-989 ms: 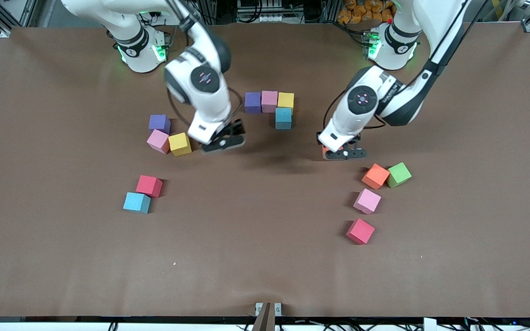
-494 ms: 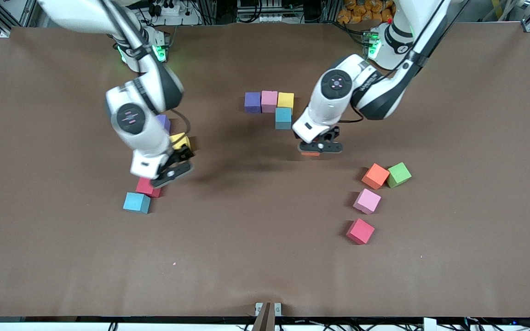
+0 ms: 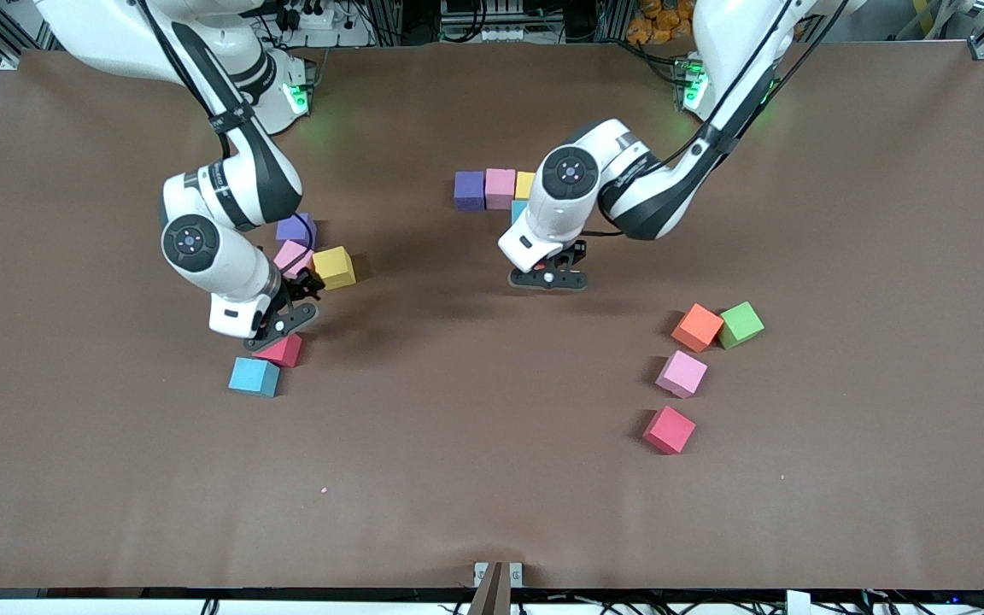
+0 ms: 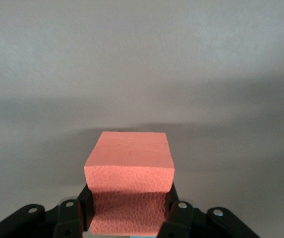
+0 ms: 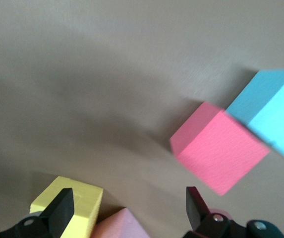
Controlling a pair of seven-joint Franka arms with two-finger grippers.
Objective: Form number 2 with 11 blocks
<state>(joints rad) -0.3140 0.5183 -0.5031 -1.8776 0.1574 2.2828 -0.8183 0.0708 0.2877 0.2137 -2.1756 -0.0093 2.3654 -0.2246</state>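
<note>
A: What lies nearest the front camera?
B: A red block (image 3: 669, 430), then a pink block (image 3: 682, 373).
A: The claws?
B: The right gripper (image 3: 281, 318), jaws spread, hangs over a red block (image 3: 284, 350). The left gripper (image 3: 548, 279) pinches an orange block (image 4: 128, 178), held level above the table (image 3: 492, 427).
A: The number 2?
B: Its top row (image 3: 497, 189), farthest off, runs along the table's length, with a blue block below its right end.

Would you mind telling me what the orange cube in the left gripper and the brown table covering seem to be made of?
Orange cube, clamped in the left gripper: likely foam, matte; its side shows a fine cellular, pebbled texture and no shine.
Brown table covering: possibly a paper or thin fabric sheet, matte, with a faint sheen and slight ripples near its front edge; the exact material is unclear.
</note>
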